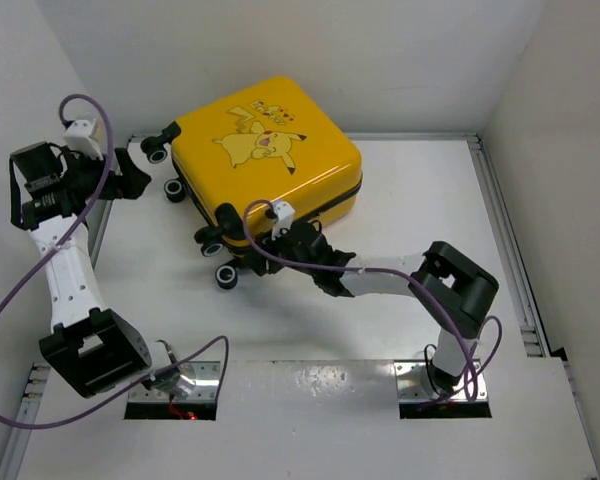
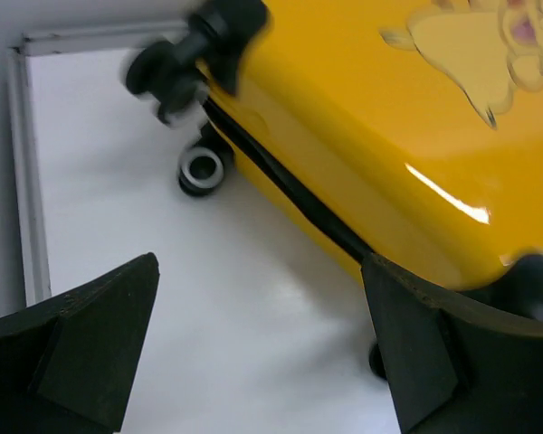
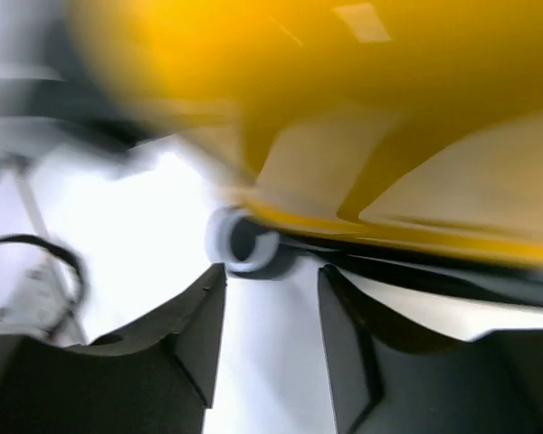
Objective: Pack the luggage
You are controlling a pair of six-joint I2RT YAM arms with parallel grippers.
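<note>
The luggage [image 1: 270,160] is a yellow hard-shell suitcase lying shut on the white table, Pikachu side up, with its black wheels [image 1: 220,262] to the left. My left gripper [image 1: 130,172] is open and empty beside the suitcase's far-left wheels. In the left wrist view the gripper [image 2: 258,271] hangs over bare table, with the shell [image 2: 389,136] and zipper seam [image 2: 290,185] at the right. My right gripper [image 1: 255,245] is open at the suitcase's near edge. In the right wrist view it [image 3: 271,271] is just below a wheel [image 3: 240,242] and the blurred shell [image 3: 344,90], holding nothing.
White walls close in the table at the back and both sides. Metal rails [image 1: 505,240] run along the right and left [image 2: 27,172] table edges. Purple cables [image 1: 10,290] loop off both arms. The arm bases [image 1: 440,385] sit at the near edge.
</note>
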